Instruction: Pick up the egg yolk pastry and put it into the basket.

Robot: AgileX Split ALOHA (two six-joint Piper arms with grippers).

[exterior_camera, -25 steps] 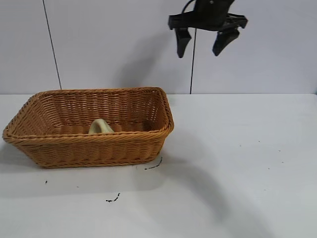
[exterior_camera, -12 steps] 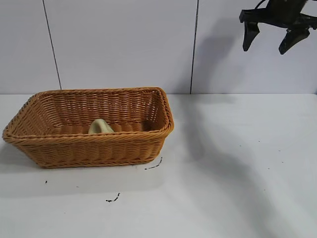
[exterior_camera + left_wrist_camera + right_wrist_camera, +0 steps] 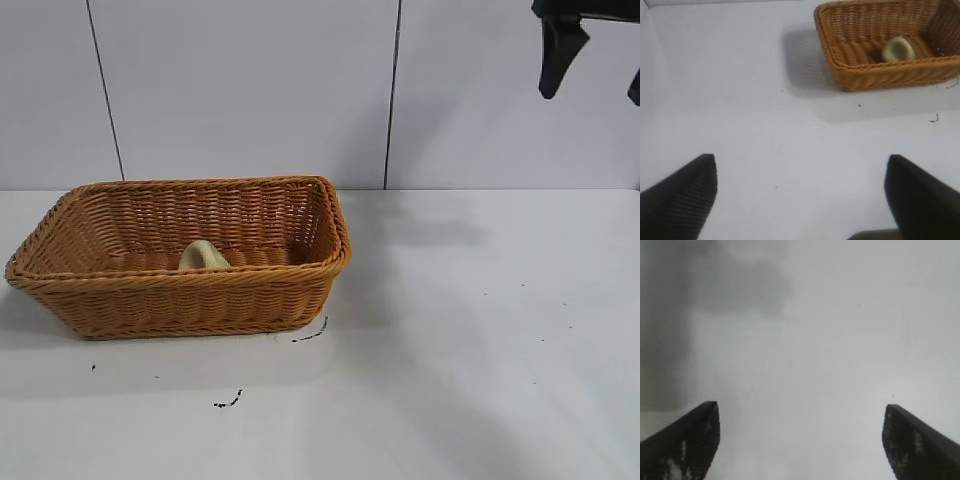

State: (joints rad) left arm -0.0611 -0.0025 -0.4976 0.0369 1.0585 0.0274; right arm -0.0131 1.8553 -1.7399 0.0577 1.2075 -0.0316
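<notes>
The egg yolk pastry (image 3: 203,255), a small pale yellow-green lump, lies inside the orange-brown wicker basket (image 3: 180,281) at the table's left. Both also show in the left wrist view, the pastry (image 3: 898,49) on the floor of the basket (image 3: 880,80). My right gripper (image 3: 597,80) is open and empty, high in the air at the far right, well away from the basket; one finger is cut off by the frame edge. Its wrist view (image 3: 800,406) shows only bare white surface. My left gripper (image 3: 800,160) is open and empty, far from the basket, and out of the exterior view.
The basket stands on a white table (image 3: 480,350) in front of a white panelled wall. Small dark specks (image 3: 228,403) lie on the table just in front of the basket, and more (image 3: 310,335) by its right corner.
My right gripper has moved to the right, from above the basket's right end to the frame's top right corner, staying high and open. The pastry and basket have not moved.
</notes>
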